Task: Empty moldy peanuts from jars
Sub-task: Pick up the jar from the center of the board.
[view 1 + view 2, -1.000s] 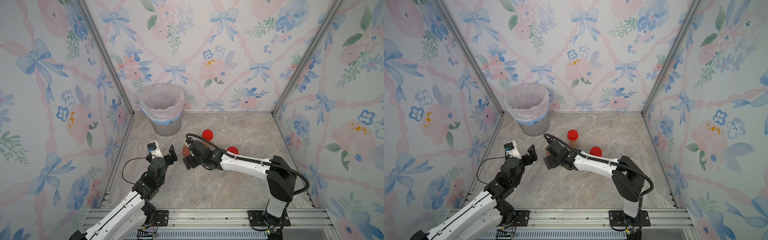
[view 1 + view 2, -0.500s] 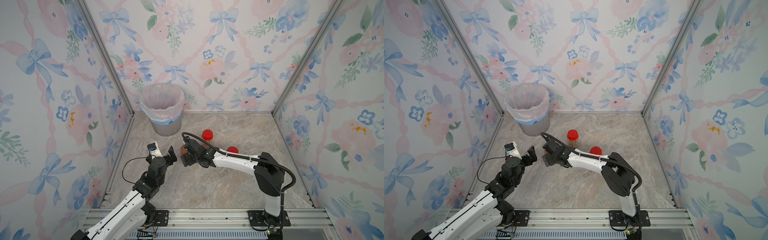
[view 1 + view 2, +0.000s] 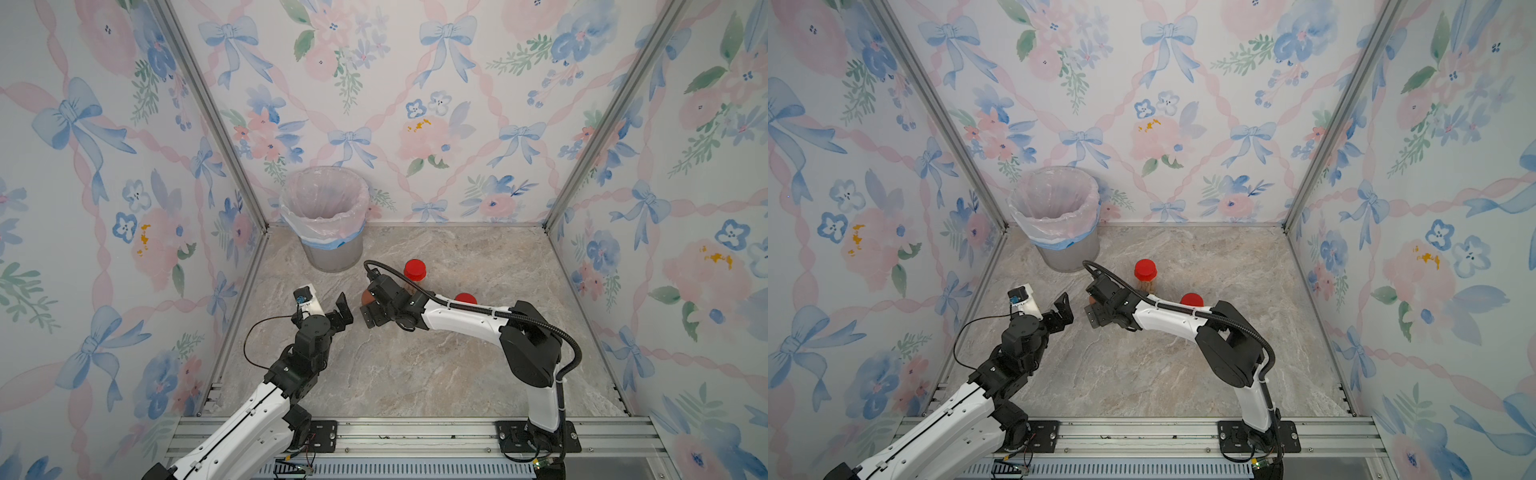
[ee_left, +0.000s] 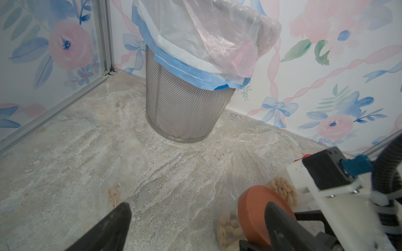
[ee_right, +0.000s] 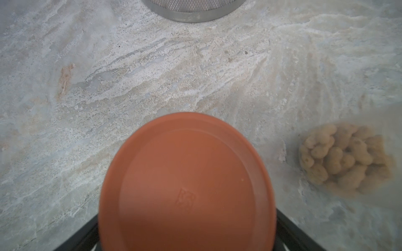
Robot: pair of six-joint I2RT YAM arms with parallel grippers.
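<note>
My right gripper (image 3: 368,308) (image 5: 187,239) is open around the wide clear jar. The jar stands upright, with its brown lid (image 3: 367,296) (image 5: 187,180) facing up. My left gripper (image 3: 345,311) stands open just to the jar's left, and in the left wrist view one finger (image 4: 282,228) overlaps the lid (image 4: 258,215). Moldy peanuts (image 4: 228,226) show through the jar's wall. Two slim jars with red lids (image 3: 416,270) (image 3: 466,298) stand upright behind my right arm. One of these holds a heap of peanuts (image 5: 345,160).
A grey mesh bin (image 3: 328,249) (image 4: 185,108) with a pinkish liner stands in the back left corner, a short way beyond both grippers. Flowered walls close the marble floor on three sides; a metal rail runs along the front.
My right arm has brought its open gripper down around the brown-lidded jar, and its elbow has swung in. The left arm has barely moved.
</note>
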